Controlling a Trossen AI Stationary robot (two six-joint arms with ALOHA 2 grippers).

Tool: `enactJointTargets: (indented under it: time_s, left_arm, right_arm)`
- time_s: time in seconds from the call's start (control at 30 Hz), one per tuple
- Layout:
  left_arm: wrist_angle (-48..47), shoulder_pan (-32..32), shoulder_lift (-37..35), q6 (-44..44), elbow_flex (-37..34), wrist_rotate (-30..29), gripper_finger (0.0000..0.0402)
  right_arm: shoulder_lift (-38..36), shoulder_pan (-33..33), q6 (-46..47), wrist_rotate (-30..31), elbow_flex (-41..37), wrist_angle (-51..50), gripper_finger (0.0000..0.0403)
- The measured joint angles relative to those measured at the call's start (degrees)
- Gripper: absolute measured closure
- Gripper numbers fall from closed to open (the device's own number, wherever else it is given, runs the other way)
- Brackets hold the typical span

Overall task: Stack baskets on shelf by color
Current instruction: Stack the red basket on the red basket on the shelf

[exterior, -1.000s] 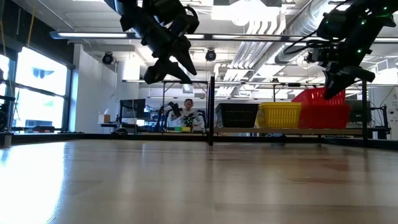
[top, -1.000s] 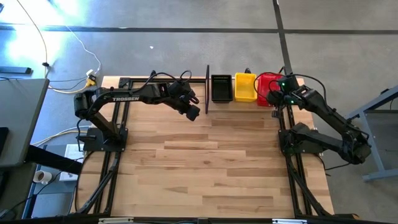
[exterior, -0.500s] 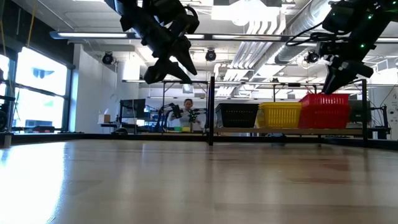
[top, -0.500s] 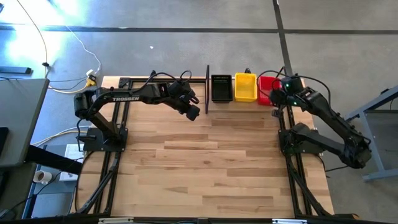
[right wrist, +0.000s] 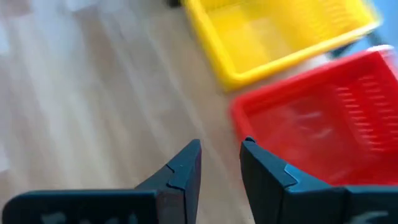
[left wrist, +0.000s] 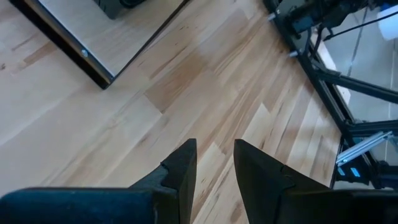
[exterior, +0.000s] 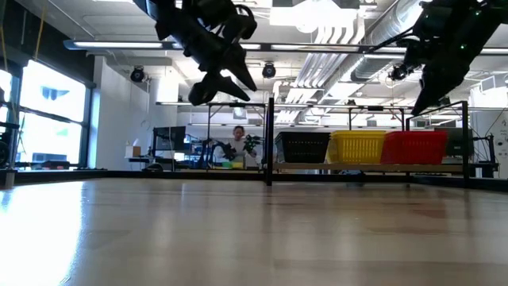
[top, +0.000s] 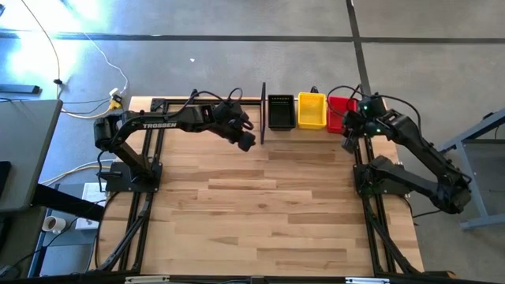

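Three baskets stand side by side on the shelf (top: 263, 110) at the table's far edge: black (top: 281, 112), yellow (top: 311, 110) and red (top: 338, 109). In the low view black (exterior: 302, 147), yellow (exterior: 357, 146) and red (exterior: 414, 146) rest on the shelf's wooden base (exterior: 365, 167). My right gripper (top: 347, 140) hovers open just near of the red basket (right wrist: 323, 118), above it (exterior: 418, 99). My left gripper (top: 245, 139) hangs open in the air left of the shelf's post (exterior: 271, 143), high above the table (exterior: 221, 86).
Bare wooden table top (top: 260, 205) spreads from the shelf to the near edge. Black arm frames run along the left (top: 134, 213) and right (top: 379, 221) sides. A person (exterior: 238, 143) sits in the room far behind the table.
My right gripper lowered the tilted red basket until it sat level on the shelf, then let go. It has since risen and drawn back toward the near edge. The red basket has settled lower onto the shelf. My left gripper has stayed almost still.
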Motion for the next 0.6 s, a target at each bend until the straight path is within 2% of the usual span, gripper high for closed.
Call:
enactJointTargets:
  time_s: [0.07, 0.37, 0.6]
  left_arm:
    - [0.67, 0.01, -0.01, -0.46, 0.0, -0.02, 0.0305]
    - [2.09, 0.01, -0.05, -0.46, 0.0, -0.02, 0.0305]
    - [2.13, 0.01, -0.05, -0.46, 0.0, 0.0, 0.0305]
  right_arm:
    - [0.74, 0.04, 0.95, -2.14, -0.24, -0.57, 0.0304]
    - [7.32, 0.02, 1.26, -2.0, -0.35, -0.46, 0.0304]
    - [12.96, 0.07, 2.47, 5.85, -0.39, -1.4, 0.0304]
